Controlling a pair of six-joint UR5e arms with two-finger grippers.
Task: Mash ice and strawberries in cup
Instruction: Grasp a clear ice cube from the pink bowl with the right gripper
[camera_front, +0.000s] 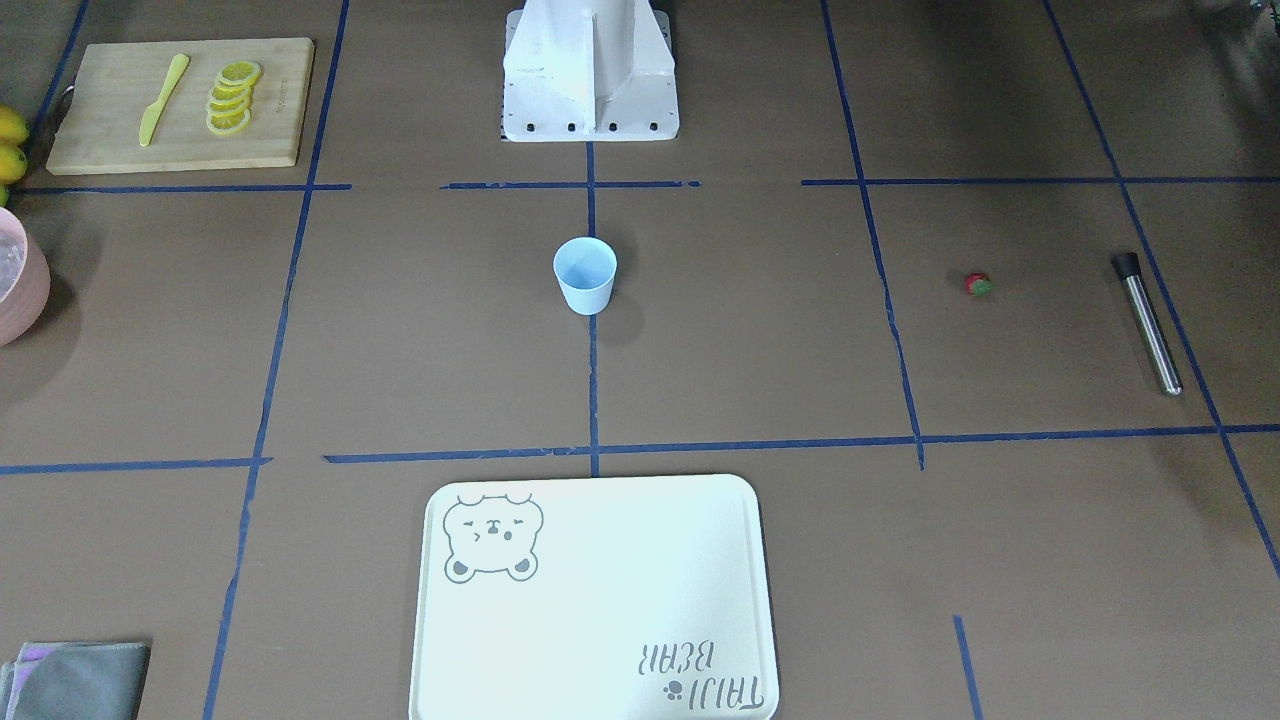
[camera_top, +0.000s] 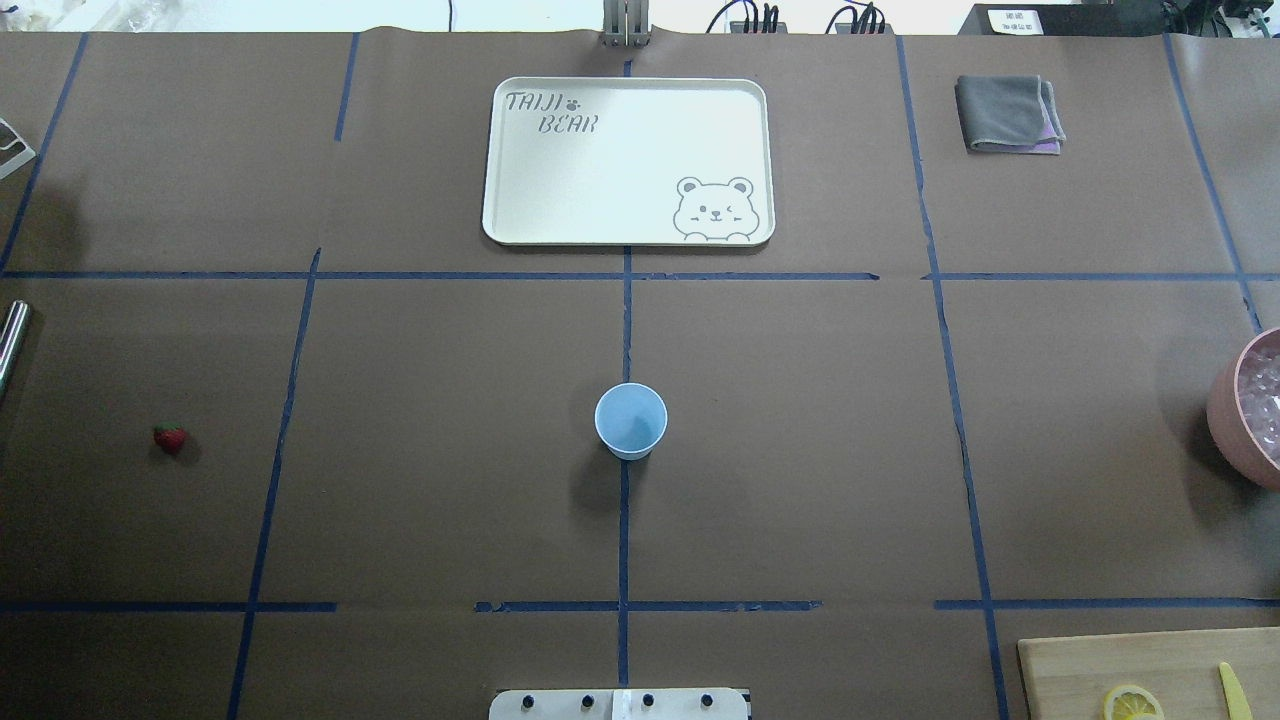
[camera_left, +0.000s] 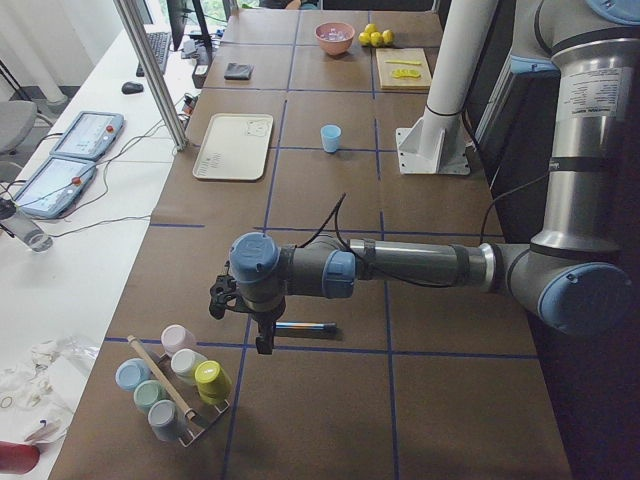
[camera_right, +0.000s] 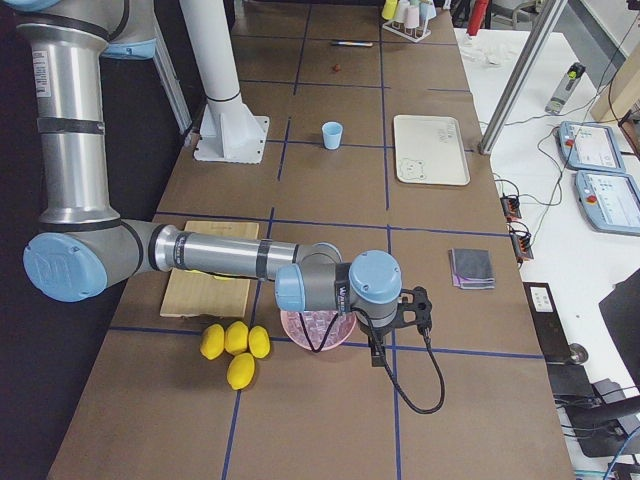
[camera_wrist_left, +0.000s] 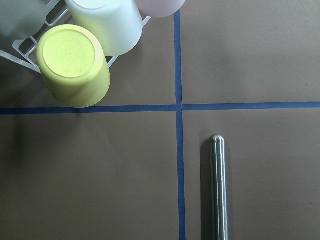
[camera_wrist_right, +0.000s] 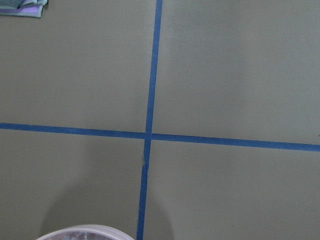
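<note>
The light-blue cup stands upright and empty at the table's centre. A tiny red strawberry lies far on the left side, beside a steel rod with a black end. Translucent ice fills the pink bowl at the right edge. My left gripper hangs over the rod near the table's left end; it shows only in the side view, and it is open. My right gripper hangs beside the pink bowl, also open. Neither wrist view shows fingers.
A white bear tray lies on the far side of the cup. A wooden board carries lemon slices and a yellow knife. Whole lemons, a grey cloth and a rack of coloured cups sit at the edges.
</note>
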